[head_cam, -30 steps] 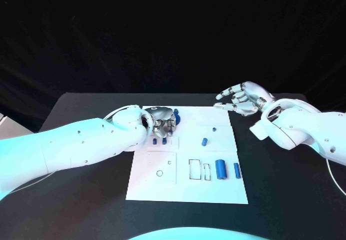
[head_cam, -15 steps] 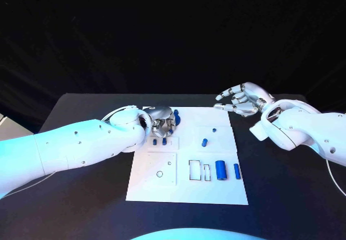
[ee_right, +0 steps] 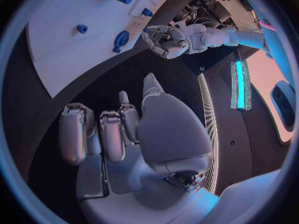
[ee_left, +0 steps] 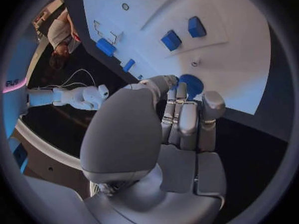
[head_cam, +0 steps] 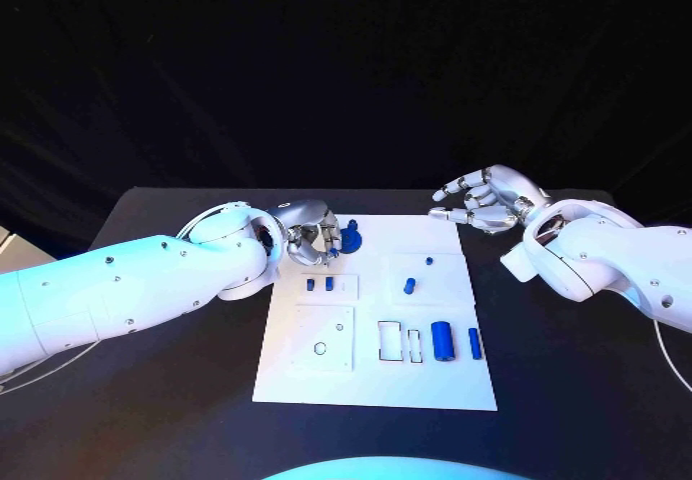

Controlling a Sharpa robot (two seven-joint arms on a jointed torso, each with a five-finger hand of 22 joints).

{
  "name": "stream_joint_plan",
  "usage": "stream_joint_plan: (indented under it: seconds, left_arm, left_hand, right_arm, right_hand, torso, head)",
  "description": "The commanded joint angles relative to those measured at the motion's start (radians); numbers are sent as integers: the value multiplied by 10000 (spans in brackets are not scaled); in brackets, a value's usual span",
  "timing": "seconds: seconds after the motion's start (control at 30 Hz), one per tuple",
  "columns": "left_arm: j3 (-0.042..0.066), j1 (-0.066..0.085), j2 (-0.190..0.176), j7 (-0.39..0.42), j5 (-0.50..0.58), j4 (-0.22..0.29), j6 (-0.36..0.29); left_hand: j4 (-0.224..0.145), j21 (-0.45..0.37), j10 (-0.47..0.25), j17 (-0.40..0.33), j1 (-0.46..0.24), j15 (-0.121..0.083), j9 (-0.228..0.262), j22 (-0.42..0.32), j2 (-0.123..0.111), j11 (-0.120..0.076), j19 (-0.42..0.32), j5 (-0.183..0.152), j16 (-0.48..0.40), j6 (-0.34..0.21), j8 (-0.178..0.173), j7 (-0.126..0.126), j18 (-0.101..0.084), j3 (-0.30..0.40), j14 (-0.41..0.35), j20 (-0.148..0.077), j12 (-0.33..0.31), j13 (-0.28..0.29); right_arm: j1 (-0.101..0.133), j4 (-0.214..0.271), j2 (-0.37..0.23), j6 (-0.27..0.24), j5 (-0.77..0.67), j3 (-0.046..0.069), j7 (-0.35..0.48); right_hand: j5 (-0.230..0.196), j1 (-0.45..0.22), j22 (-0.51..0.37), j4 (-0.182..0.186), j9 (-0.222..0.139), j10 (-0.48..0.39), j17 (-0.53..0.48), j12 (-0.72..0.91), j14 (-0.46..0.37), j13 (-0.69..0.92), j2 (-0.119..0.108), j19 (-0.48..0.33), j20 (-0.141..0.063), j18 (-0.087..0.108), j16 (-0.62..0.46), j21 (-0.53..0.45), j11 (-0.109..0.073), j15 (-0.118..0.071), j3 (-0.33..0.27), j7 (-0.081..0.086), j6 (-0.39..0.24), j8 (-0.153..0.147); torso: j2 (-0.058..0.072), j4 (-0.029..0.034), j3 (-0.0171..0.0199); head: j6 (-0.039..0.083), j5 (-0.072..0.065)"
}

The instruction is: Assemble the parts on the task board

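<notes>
The white task board (head_cam: 433, 385) lies in the middle of the black table. A round blue part (head_cam: 351, 238) sits at its far left corner, also visible as the round part (ee_left: 192, 84) and the round part (ee_right: 120, 39). My left hand (head_cam: 313, 240) hovers just left of it, fingers stretched out side by side with their tips at the part's edge and a small blue part held between them and the thumb. Two small blue parts (head_cam: 319, 284) stand in a plate nearby. My right hand (head_cam: 483, 202) hangs off the board's far right corner, fingers half curled and apart, holding nothing.
More blue parts lie on the board: two small ones (head_cam: 411, 284) right of centre, and a thick cylinder (head_cam: 443, 341) beside a slim one (head_cam: 473, 342) at the near right. Empty cut-outs (head_cam: 389, 339) sit beside them. Black table (head_cam: 159, 400) surrounds the board.
My left hand has drawn back to the left and away from the round blue part, which now shows more fully. The right hand has stayed where it was.
</notes>
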Motion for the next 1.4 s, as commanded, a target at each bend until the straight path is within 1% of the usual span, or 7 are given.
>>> stream_joint_plan:
  seconds: [0.03,0.2,0.37,0.7,0.9,1.03,1.4]
  left_arm:
    - [15,20,-95,-3,403,12,319]
    - [3,16,-182,-91,415,-118,526]
    - [-40,-1,-179,-146,357,-264,528]
    - [-144,-23,-33,-143,268,-486,634]
    - [-189,-47,75,-137,222,-608,660]
    - [-202,-57,123,-137,208,-657,710]
    - [-214,-64,195,-211,191,-689,957]
  left_hand:
    - [-32,48,104,9,-109,-9,10,15,5,-59,66,30,68,79,-44,-13,-156,32,45,9,-63,-2]
    - [-35,57,117,21,-131,-12,14,29,2,-61,78,26,71,91,-52,-15,-160,36,53,9,-81,-3]
    - [-44,66,127,39,-141,-14,16,43,-2,-64,91,24,76,99,-59,-18,-164,40,64,8,-95,-3]
    - [-89,85,174,56,-174,-22,27,73,-13,-73,119,25,82,127,-95,-27,-170,68,83,3,-159,-4]
    - [-89,85,174,56,-174,-22,27,73,-13,-73,119,25,82,127,-95,-27,-170,68,83,3,-159,-4]
    - [-91,89,179,74,-184,-22,29,79,-13,-73,125,22,86,130,-101,-26,-171,70,92,2,-168,-4]
    - [-119,89,208,70,-196,-28,37,80,-20,-82,126,7,86,150,-115,-33,-171,77,95,-2,-195,-1]
  right_arm:
    - [-5,26,-12,115,-79,1,84]
    - [-5,31,-19,107,-79,1,87]
    - [-5,33,-19,97,-81,1,90]
    - [-5,21,-2,80,-83,1,104]
    - [-5,20,7,73,-82,1,119]
    - [-5,18,5,70,-82,1,121]
    - [-5,17,7,68,-82,1,121]
  right_hand:
    - [51,-5,1596,4,-11,-17,1572,-18,752,639,93,186,49,76,-29,-15,-13,5,-70,6,-28,53]
    - [51,-5,1596,4,-11,-17,1572,-18,752,639,93,186,49,76,-29,-15,-13,5,-70,6,-28,53]
    - [56,-23,1598,4,-15,-16,1575,-18,753,634,116,189,46,75,-30,-17,-15,2,-89,4,-25,60]
    - [56,-23,1598,4,-15,-16,1575,-18,753,634,116,189,46,75,-30,-17,-15,2,-89,4,-25,60]
    - [60,-19,1581,0,-18,-26,1544,-29,746,621,121,175,46,83,-46,-54,-16,2,-95,3,-25,62]
    - [60,-19,1581,0,-18,-26,1544,-29,746,621,121,175,46,83,-46,-54,-16,2,-95,3,-25,62]
    - [60,-19,1581,0,-18,-26,1544,-29,746,621,121,175,46,83,-46,-54,-16,2,-95,3,-25,62]
  torso:
    - [7,-2,-6]
    - [7,-19,-4]
    - [17,-22,-15]
    - [19,-31,-3]
    - [21,-42,-6]
    - [23,-49,-1]
    - [17,-26,-8]
  head:
    - [-11,26]
    - [-12,59]
    - [-9,74]
    - [-44,90]
    - [-54,78]
    - [-61,65]
    - [-86,59]
